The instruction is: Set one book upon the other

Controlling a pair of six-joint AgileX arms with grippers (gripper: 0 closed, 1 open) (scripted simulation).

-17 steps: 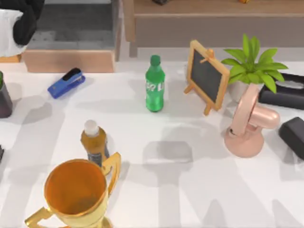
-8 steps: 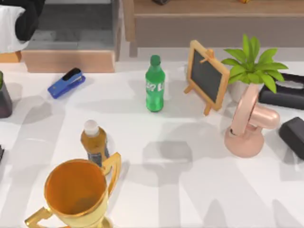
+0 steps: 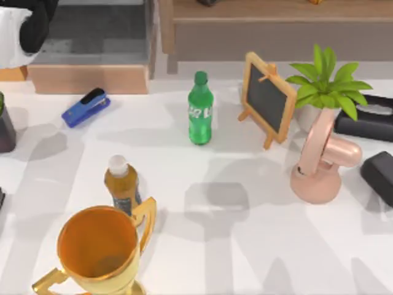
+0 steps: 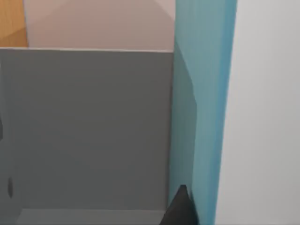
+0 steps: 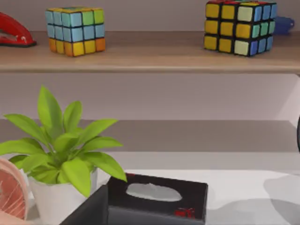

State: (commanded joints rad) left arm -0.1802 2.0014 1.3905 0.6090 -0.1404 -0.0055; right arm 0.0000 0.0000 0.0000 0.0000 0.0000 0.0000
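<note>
A book shows close up in the left wrist view. My left arm shows as a black and white shape at the far left corner of the top view, over the wooden furniture behind the table. In the left wrist view a single dark fingertip pokes in beside the book's upright teal strip and a flat grey panel. I cannot tell what the grey panel belongs to.
On the white table stand a gold trophy cup, an amber bottle, a green bottle, a blue stapler, a small chalkboard easel, a pink fan, a potted plant and a black tissue box.
The left arm has edged slightly further into the far left corner. Nothing on the table has moved.
</note>
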